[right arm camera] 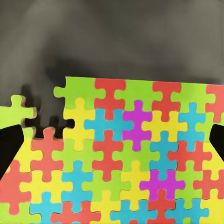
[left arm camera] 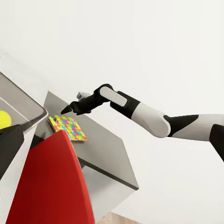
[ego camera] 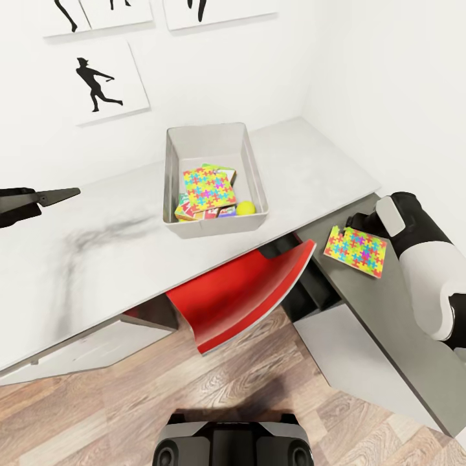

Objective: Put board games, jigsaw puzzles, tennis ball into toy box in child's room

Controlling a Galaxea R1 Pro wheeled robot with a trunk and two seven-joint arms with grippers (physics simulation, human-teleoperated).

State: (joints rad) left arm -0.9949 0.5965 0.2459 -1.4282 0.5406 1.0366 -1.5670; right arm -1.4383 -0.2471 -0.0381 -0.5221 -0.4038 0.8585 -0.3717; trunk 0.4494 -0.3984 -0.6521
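Right arm is reaching out over the lower dark grey cabinet top (ego camera: 382, 310), forearm angled in from the right, wrist bent down, and the right hand (ego camera: 355, 223) sits right at the far edge of the loose jigsaw puzzle (ego camera: 356, 250). From the right wrist view the two dark fingertips (right arm camera: 10, 144) stand wide apart, one off each side of the puzzle (right arm camera: 121, 158), which lies flat on the cabinet with a notch missing at one corner. Spread wide, nothing gripped. In the left wrist view the same arm stretches across, white and black segments, hand (left arm camera: 71, 108) tipped down at the puzzle (left arm camera: 68, 127).

Left hand (ego camera: 61, 193) hovers over the desk (ego camera: 97, 252) at the left edge of the head view, pointing toward the toy box (ego camera: 213, 223), well apart from it. Only its tip and a dark block behind it show; I cannot tell whether it is open or closed.

Inside the toy box, the other jigsaw puzzle (ego camera: 208, 188) lies tilted on top of the board games (ego camera: 204, 211), which are mostly covered, just coloured edges peeking out, so their count is hard to make out. The tennis ball (ego camera: 245, 208) rests in the near right corner. A red chair (ego camera: 239, 291) is tucked under the desk, its seat hidden.
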